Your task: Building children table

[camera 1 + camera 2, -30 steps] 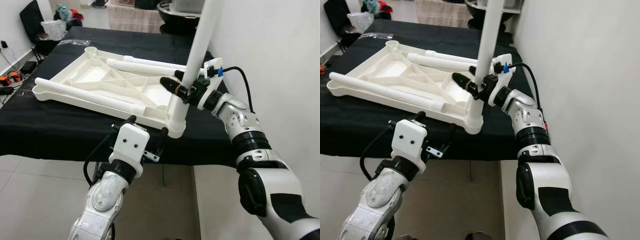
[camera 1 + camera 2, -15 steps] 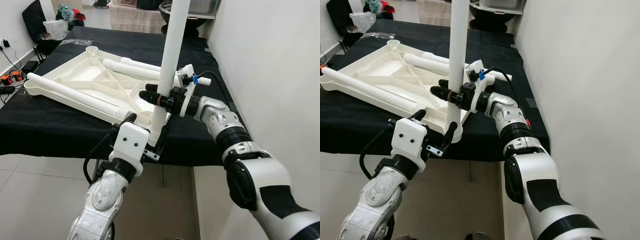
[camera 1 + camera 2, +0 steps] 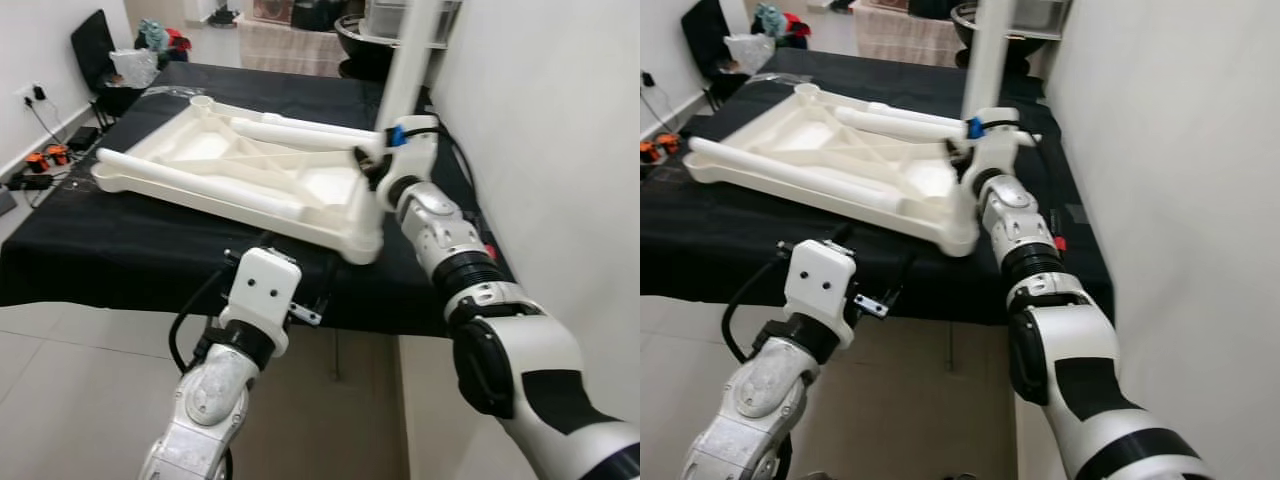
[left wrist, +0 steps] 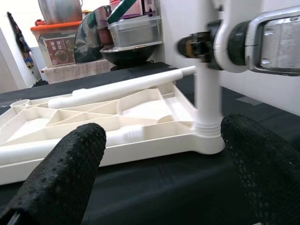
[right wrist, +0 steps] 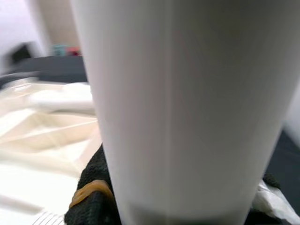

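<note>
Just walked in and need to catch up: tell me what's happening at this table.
The robot is assembling a white plastic children's table. The tabletop lies upside down on a black-covered table. The right gripper has its jaws shut on a white leg standing upright at the tabletop's near right corner socket. Three more legs lie on the tabletop. The left gripper waits open just below the table edge.

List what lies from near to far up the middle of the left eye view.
Left end effector → near edge of the black table → upside-down white tabletop → loose white table leg lying across it → dark bowl beyond the table.
</note>
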Robot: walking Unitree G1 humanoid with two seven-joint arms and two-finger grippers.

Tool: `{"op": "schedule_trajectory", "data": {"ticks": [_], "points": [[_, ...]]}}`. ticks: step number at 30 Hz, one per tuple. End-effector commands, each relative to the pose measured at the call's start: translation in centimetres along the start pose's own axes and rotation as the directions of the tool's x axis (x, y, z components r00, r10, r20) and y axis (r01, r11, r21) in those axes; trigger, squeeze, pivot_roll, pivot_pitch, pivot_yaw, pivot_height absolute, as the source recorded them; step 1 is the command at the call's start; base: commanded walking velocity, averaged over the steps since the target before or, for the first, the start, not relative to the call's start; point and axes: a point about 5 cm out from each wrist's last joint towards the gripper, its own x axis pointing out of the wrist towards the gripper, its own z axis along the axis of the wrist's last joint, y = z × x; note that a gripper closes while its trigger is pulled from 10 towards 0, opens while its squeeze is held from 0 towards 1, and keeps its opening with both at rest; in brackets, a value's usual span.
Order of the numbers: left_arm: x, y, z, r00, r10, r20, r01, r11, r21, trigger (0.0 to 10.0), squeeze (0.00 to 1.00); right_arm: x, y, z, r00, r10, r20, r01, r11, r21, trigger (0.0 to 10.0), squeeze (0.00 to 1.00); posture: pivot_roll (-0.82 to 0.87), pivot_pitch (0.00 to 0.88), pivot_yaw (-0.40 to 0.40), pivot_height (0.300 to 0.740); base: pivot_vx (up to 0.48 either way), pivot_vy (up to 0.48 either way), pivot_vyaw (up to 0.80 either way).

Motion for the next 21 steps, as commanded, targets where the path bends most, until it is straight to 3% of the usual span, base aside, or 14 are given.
{"op": "schedule_trajectory", "data": {"ticks": [1,5,8,9,12,13,16,17,21], "points": [[0.2,-0.3,-0.3,1.000,-0.004,-0.014,0.004,1.000,-0.001,10.0,0.00,-0.6,-0.9,-1.4,0.982,-0.178,-0.059,0.178,0.984,-0.005,0.0,0.00,0.09,0.049,-0.108,0.740,0.000,0.000,0.00],[0.1,-0.2,-0.3,1.000,-0.001,-0.013,0.001,1.000,0.001,10.0,0.00,-1.1,0.1,-1.4,0.968,-0.242,-0.063,0.245,0.969,0.046,0.0,0.00,0.09,0.051,-0.113,0.740,0.000,0.000,0.00],[0.1,-0.1,-0.3,1.000,0.003,-0.013,-0.003,1.000,0.003,10.0,0.00,-1.5,2.5,-1.3,0.973,-0.213,-0.084,0.221,0.971,0.089,0.0,0.00,0.09,0.051,-0.112,0.740,0.000,0.000,0.00],[0.1,-0.1,-0.3,1.000,0.003,-0.014,-0.003,1.000,0.004,10.0,0.00,-1.4,3.3,-1.1,0.983,-0.164,-0.085,0.174,0.978,0.118,10.0,0.00,0.09,0.050,-0.112,0.740,0.000,0.000,0.00],[0.1,-0.2,-0.3,1.000,0.002,-0.014,-0.002,1.000,0.003,10.0,0.00,-1.4,4.4,-0.4,0.997,-0.069,-0.045,0.074,0.986,0.146,10.0,0.00,0.09,0.051,-0.112,0.740,0.000,0.000,0.00],[0.1,-0.1,-0.3,1.000,0.003,-0.016,-0.003,1.000,0.003,10.0,0.00,-1.4,4.6,0.1,0.999,-0.045,-0.003,0.045,0.989,0.143,10.0,1.00,0.09,0.051,-0.114,0.740,0.000,0.000,0.00],[0.1,-0.2,-0.4,1.000,0.003,-0.016,-0.003,1.000,0.003,10.0,0.00,-1.4,3.8,1.1,0.998,-0.051,0.048,0.045,0.991,0.125,10.0,0.98,0.09,0.052,-0.113,0.740,0.000,0.000,0.00],[0.1,-0.2,-0.4,1.000,0.004,-0.016,-0.004,1.000,0.003,10.0,0.00,-1.4,3.3,1.5,0.997,-0.042,0.065,0.033,0.991,0.128,10.0,0.00,0.09,0.052,-0.115,0.740,0.000,0.000,0.00],[0.1,-0.1,-0.4,1.000,0.007,-0.018,-0.007,1.000,0.002,10.0,0.00,-1.2,2.4,2.5,0.992,0.052,0.115,-0.066,0.991,0.121,10.0,0.00,0.09,0.053,-0.114,0.740,0.000,0.000,0.00]]}}
